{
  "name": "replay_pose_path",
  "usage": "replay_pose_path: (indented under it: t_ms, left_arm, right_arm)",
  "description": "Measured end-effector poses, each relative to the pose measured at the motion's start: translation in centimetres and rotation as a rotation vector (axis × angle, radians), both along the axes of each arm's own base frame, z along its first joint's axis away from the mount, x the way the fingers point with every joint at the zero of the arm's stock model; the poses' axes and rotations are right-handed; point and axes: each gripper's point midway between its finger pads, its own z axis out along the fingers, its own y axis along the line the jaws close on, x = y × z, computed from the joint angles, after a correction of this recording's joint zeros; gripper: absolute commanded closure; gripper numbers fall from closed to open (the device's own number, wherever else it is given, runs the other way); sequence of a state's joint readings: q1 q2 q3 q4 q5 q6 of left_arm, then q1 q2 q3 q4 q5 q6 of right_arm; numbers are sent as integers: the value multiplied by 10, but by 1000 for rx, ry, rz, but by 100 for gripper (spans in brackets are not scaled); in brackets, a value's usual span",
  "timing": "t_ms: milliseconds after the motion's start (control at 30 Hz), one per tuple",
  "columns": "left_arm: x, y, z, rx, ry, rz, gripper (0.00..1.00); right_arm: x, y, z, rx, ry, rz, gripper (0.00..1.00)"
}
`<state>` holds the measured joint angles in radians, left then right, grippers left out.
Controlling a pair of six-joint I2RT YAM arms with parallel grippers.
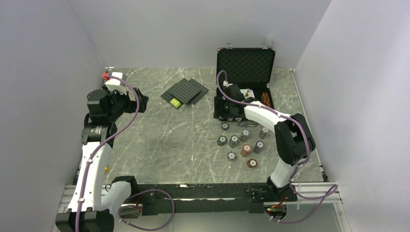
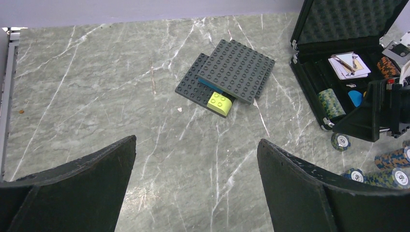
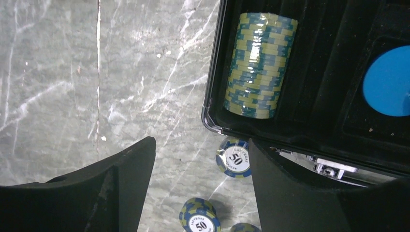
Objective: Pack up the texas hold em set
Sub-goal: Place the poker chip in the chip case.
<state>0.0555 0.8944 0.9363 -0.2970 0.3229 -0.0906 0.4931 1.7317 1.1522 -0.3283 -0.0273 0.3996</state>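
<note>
The black silver-edged briefcase (image 1: 221,67) stands open at the back right, its foam lid upright. In the right wrist view a row of green-blue chips (image 3: 260,65) lies on its side in the case's left slot (image 3: 212,96), with a blue disc (image 3: 389,82) further in. My right gripper (image 3: 200,145) hovers open over the case's near-left corner (image 1: 226,113) and holds nothing. A "50" chip (image 3: 233,158) lies on the table just below that corner. Several small chip stacks (image 1: 245,150) stand in front of the case. Cards (image 2: 349,65) lie in the case. My left gripper (image 2: 197,141) is open and empty, far left (image 1: 140,99).
Dark grey studded plates (image 1: 186,91) with a lime brick (image 1: 175,102) lie mid-back on the marble table (image 1: 159,140). Grey walls close in the left, back and right. A metal rail (image 1: 193,186) runs along the near edge.
</note>
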Motion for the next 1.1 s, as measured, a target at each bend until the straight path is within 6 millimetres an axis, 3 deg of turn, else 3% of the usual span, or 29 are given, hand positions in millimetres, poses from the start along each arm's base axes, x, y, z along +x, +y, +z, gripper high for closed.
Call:
replay_pose_path:
  t_ms: [267,467,700,1100]
  left_arm:
    - [0,1,0,2,0,6,1]
    - [0,1,0,2,0,6,1]
    - [0,1,0,2,1,6,1]
    - [2,1,-2,1,8,6,0]
  right_arm:
    - [14,6,6,44,-51,-24,27]
    - [16,7,-10,34,-25,-27,28]
    - [20,6,-11,32,-38,-38,29]
    - [51,-5,-31,19,-74,-108,32]
